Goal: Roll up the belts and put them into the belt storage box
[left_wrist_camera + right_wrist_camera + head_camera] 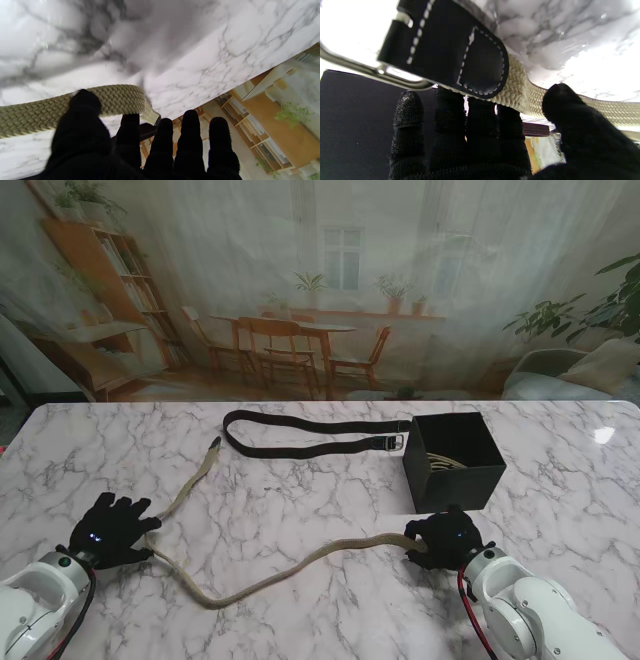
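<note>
Your right robot hand (449, 538) sits near the table's (300, 500) near edge, just in front of the black belt storage box (453, 461), which stands toward the far right part of the table. From the right wrist view, the fingers (450, 130) lie under the buckle end of the woven tan belt (270, 575), and the thumb (565, 110) presses against the braided strap beside the black leather tab (460, 50). The metal buckle (370, 72) shows just past the fingertips, with the box's dark wall behind it. This robot hand is gripping the tan belt at its buckle end.

Your left robot hand (112, 530) is moving just above the tabletop near the table's near left corner with its fingers spread. In the left wrist view the tan belt (50, 110) passes across the thumb (85, 105) and the first finger, then bends away; the other fingers are straight and apart. You cannot tell from these views whether that hand actually pinches the strap or only touches it.

The tan belt runs from the right robot hand in a shallow curve toward the near edge, swings up by the left robot hand, and ends with its tip pointing toward the far edge.

The black belt (300, 435) lies as a long flat loop near the far edge, its buckle end just beside the box's left wall. A pale coiled belt (445, 460) shows inside the box.
</note>
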Robot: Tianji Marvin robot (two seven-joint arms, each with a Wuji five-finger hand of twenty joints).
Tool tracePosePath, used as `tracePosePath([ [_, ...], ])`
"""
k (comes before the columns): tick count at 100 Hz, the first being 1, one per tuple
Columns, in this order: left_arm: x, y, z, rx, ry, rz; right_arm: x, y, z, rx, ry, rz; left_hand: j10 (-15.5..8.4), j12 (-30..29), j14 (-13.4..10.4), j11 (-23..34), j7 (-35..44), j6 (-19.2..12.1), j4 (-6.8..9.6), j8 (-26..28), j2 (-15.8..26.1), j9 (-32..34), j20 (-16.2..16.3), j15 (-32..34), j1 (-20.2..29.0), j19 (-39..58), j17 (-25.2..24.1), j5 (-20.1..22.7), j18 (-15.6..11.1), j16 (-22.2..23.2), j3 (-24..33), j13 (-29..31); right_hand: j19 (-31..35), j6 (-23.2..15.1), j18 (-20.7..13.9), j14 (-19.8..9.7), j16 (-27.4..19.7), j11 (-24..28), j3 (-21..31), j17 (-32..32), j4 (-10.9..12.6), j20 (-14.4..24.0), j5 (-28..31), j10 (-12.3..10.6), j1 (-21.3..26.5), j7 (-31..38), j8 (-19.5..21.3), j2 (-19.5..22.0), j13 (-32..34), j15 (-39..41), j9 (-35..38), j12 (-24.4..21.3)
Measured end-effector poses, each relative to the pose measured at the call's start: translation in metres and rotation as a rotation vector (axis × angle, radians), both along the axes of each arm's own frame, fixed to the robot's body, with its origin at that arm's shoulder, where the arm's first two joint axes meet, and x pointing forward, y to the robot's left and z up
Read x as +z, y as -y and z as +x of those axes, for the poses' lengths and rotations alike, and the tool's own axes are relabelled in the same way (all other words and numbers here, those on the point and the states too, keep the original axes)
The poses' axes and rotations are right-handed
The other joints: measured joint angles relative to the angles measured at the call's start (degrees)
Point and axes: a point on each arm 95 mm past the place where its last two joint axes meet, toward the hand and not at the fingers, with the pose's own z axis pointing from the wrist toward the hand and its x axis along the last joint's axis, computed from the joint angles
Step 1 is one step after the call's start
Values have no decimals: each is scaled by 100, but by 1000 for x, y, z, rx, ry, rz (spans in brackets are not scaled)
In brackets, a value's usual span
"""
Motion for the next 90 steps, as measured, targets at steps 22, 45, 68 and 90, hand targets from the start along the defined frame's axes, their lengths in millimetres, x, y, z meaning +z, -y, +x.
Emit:
tracePosePath([
  [22,-11,-12,-7,51,-59,26,0,1,0,-4,2,-4,4,-303,2,-367,-969,-5,-22,-986,-599,-647,0,-49,-931,-150,-15,-1009,2,-46,18,-18,-10,-1,0,-2,0,-47,55,-6,0,0,15,-5,0,-22,0,0,0,-1,-65,-1],
  [45,-3,-22,-10,24,13,-32,1,3,0,-8,4,-5,4,-311,38,-338,-791,-4,-33,-1105,-248,-626,0,-53,-875,-211,-16,-995,3,-46,17,-18,-19,-1,0,-2,0,-47,55,-9,0,0,87,-7,0,-22,63,0,0,-2,-65,-2],
  [68,32,-8,-6,-19,104,-114,7,5,-1,-7,16,2,88,-221,150,-132,-117,216,-89,-620,546,0,73,-53,-250,-214,-8,-103,86,-47,66,-18,-20,-1,0,-2,-1,-47,51,-9,0,0,88,-9,-2,-32,132,4,0,-2,-65,-2],
  [90,56,20,10,-91,155,-258,17,10,-2,5,52,26,80,-50,207,72,130,266,-90,-408,675,738,130,-49,-104,-214,104,316,207,-47,15,301,-20,-1,0,-2,-1,-47,-27,-6,0,3,93,-9,-4,-100,201,63,0,-2,-65,-4],
])
